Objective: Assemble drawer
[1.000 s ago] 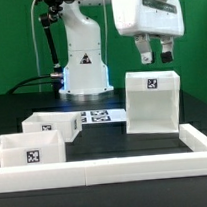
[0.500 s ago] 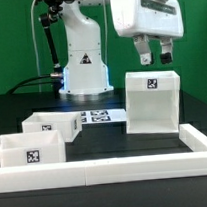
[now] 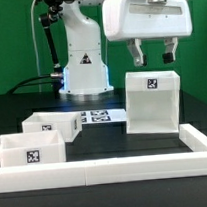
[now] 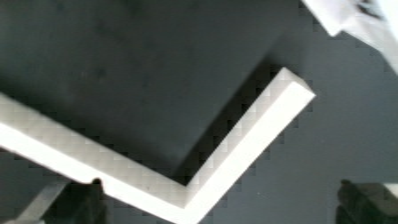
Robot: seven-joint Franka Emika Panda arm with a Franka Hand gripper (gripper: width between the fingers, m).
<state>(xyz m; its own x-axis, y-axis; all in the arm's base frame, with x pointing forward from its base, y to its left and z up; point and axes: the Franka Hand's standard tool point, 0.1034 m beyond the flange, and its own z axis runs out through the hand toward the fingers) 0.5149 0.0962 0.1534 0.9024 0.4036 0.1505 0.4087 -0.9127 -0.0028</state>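
Observation:
The drawer's large white cube-like shell point(image 3: 152, 102) stands on the black table at the exterior view's right, a tag on its front. Two small open-top trays point(image 3: 51, 125) point(image 3: 32, 152) sit at the exterior view's left, each tagged. My gripper point(image 3: 152, 56) hangs in the air above the shell, fingers apart and empty. In the wrist view the low white border wall's corner shows as a V shape below the gripper point(image 4: 217, 205), with both dark fingertips point(image 4: 68, 200) at the frame edge, wide apart.
The long low white border wall point(image 3: 106, 169) runs along the front and the exterior view's right point(image 3: 202, 137). The marker board point(image 3: 100, 117) lies flat between the trays and the shell. The robot base point(image 3: 84, 68) stands behind.
The gripper has turned about its vertical axis and shifted slightly toward the exterior view's left, now facing broadside; its fingers show wider apart. The drawer parts have not moved.

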